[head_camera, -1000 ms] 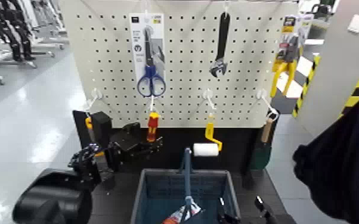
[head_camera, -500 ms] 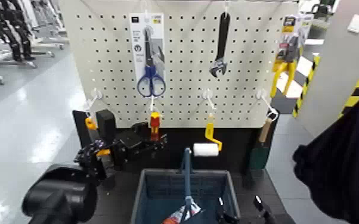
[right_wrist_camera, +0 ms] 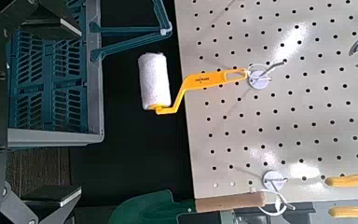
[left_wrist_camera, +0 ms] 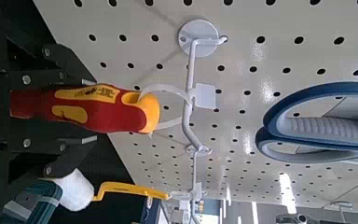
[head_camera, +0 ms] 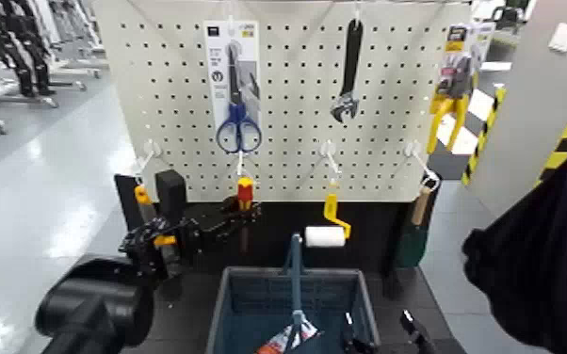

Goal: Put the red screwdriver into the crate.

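Though left wrist view details red screwdriver (left_wrist_camera: 98, 106), I can't tell if left tool (head_camera: 240, 219) there grips.

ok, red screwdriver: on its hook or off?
Still hooked: in the left wrist view the ring at the handle end of the red screwdriver hangs on the white pegboard hook.

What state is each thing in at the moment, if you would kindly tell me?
Red screwdriver: hanging
Left tool: at its handle
Right tool: open, over the basket's side
Basket: handle raised, packet inside
Scissors: hanging, closed
Wrench: hanging
Paint roller: hanging
Trowel: hanging
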`<action>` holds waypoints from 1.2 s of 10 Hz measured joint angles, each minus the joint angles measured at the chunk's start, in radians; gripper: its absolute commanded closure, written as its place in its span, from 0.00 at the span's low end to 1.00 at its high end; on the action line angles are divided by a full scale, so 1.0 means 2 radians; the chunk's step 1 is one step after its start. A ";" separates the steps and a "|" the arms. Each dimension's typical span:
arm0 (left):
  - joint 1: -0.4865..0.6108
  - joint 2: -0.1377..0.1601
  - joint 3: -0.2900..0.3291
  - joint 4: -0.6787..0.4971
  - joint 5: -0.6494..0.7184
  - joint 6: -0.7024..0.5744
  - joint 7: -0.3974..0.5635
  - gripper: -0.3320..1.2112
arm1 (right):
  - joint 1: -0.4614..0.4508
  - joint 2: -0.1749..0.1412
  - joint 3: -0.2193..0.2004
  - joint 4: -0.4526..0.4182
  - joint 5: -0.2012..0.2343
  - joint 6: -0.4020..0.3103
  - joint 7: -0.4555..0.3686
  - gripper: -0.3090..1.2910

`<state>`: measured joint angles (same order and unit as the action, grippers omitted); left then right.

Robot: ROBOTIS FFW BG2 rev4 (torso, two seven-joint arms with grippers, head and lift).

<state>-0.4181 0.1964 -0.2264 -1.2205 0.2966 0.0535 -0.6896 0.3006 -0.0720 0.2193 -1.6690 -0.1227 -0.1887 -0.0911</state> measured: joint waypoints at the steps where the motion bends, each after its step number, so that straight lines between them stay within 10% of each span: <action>1: 0.002 0.000 0.002 -0.001 0.000 -0.002 0.002 0.96 | 0.000 0.000 0.000 0.000 0.000 0.000 0.000 0.28; 12: 0.046 0.001 0.000 -0.090 0.006 0.017 0.008 0.96 | -0.002 -0.002 0.000 0.002 -0.001 0.001 0.000 0.28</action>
<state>-0.3268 0.1982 -0.2269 -1.4004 0.3078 0.0871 -0.6745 0.2976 -0.0766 0.2193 -1.6644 -0.1243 -0.1870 -0.0905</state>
